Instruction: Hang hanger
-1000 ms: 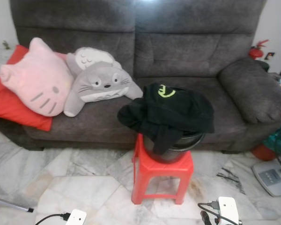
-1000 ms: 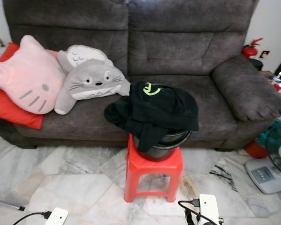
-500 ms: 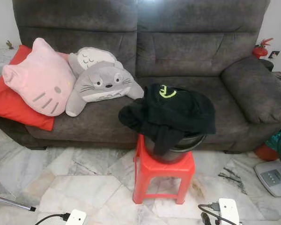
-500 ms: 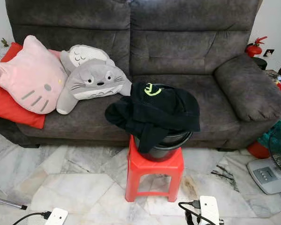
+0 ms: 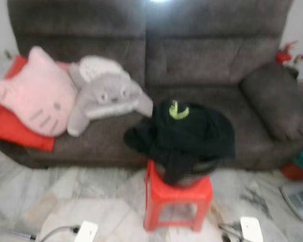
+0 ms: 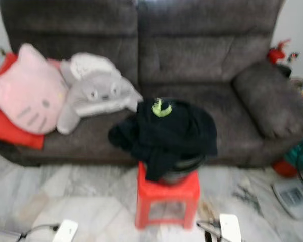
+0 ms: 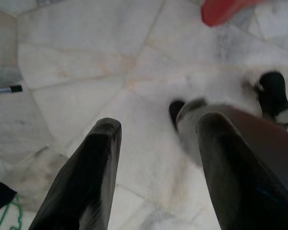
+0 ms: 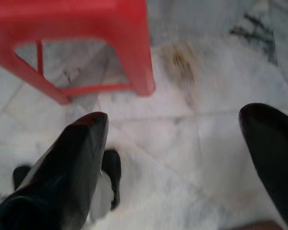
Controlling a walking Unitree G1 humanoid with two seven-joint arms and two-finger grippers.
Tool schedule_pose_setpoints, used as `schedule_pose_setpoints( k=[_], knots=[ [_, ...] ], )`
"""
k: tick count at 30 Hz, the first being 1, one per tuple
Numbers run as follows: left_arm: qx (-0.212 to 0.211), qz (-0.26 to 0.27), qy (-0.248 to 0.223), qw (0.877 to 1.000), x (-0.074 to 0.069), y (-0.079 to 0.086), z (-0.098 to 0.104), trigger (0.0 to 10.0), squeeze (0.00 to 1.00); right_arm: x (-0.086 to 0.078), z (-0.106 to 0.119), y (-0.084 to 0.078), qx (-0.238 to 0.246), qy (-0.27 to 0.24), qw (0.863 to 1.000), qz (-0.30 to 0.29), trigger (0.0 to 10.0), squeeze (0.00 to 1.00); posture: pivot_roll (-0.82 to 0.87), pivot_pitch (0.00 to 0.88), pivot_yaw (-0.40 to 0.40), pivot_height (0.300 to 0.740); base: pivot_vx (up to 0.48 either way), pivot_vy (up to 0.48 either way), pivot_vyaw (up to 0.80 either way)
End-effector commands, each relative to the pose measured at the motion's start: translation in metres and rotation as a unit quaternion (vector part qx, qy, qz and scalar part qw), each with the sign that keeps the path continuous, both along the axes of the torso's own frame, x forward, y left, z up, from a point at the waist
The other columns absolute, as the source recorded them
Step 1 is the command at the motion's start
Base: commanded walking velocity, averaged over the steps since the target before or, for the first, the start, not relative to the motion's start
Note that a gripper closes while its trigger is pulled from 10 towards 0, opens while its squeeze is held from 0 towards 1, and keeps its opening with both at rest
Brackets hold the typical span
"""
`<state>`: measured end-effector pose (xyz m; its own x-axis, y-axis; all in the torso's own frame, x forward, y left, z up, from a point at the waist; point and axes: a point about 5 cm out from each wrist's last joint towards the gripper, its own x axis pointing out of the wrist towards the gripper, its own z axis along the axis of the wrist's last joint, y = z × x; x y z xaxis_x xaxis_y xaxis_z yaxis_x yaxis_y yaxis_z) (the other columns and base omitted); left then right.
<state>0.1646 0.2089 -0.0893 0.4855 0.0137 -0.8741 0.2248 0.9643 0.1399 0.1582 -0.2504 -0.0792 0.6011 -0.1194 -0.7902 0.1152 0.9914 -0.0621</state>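
No hanger could be made out; a soft, limp black garment [image 5: 184, 133] was draped over a pot on the red stool [image 5: 177, 201]. Left tool [image 7: 156, 158] and right tool [image 8: 175, 143] were spread, empty, above the floor.

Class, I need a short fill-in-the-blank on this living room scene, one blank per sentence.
1. The black garment is draped over a pot standing on a ____ stool.
2. The pink cushion lies on the grey ____.
3. Both grippers, left and right, hang with fingers ____ above the marble floor.

Missing words: red; sofa; open
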Motion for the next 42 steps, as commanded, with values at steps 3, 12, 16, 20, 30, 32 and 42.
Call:
schedule_pose_setpoints(
  k=[3, 12, 16, 20, 30, 32, 42],
  knots=[
    [0.012, 0.002, 0.016, 1.0, -0.008, 0.01, -0.002, 10.0, 0.0, 0.003, -0.001, 0.007, 0.008, -0.004, 1.0, 0.001, 10.0, 0.0, -0.05, 0.049, -0.032, 0.74, 0.263, 0.0, 0.0],
    [0.016, -0.003, 0.014, 1.0, -0.008, 0.01, -0.001, 10.0, 0.0, 0.004, 0.0, 0.007, 0.008, -0.008, 1.0, -0.001, 10.0, 0.0, -0.06, 0.053, -0.028, 0.74, 0.029, 0.0, 0.0],
    [0.017, -0.005, 0.014, 1.0, -0.007, 0.01, -0.001, 10.0, 0.0, 0.005, 0.001, 0.007, 0.006, -0.017, 1.0, -0.004, 10.0, 0.0, -0.07, 0.056, -0.025, 0.74, 0.0, 0.0, 0.0],
    [0.018, -0.007, 0.015, 1.0, -0.007, 0.011, -0.001, 10.0, 0.0, 0.008, 0.004, 0.006, -0.01, -0.041, 0.999, 0.002, 10.0, 0.0, -0.08, 0.058, -0.028, 0.74, 0.0, 0.0, 0.0],
    [0.021, -0.011, 0.013, 1.0, -0.006, 0.011, -0.001, 10.0, 0.0, 0.015, 0.013, 0.0, -0.108, -0.082, 0.99, 0.025, 10.0, 0.0, -0.1, 0.057, -0.025, 0.74, 0.0, 0.0, 0.0],
    [0.021, -0.011, 0.013, 1.0, -0.006, 0.011, -0.001, 10.0, 0.0, 0.015, 0.013, 0.0, -0.111, -0.084, 0.99, 0.028, 10.0, 0.0, -0.1, 0.057, -0.025, 0.74, 0.0, 0.0, 0.0],
    [0.023, -0.018, 0.012, 1.0, -0.004, 0.011, 0.0, 10.0, 0.0, 0.023, 0.021, 0.002, -0.143, -0.133, 0.98, 0.047, 10.0, 0.0, -0.14, 0.046, -0.011, 0.74, 0.0, 0.0, 0.0]
  ],
)
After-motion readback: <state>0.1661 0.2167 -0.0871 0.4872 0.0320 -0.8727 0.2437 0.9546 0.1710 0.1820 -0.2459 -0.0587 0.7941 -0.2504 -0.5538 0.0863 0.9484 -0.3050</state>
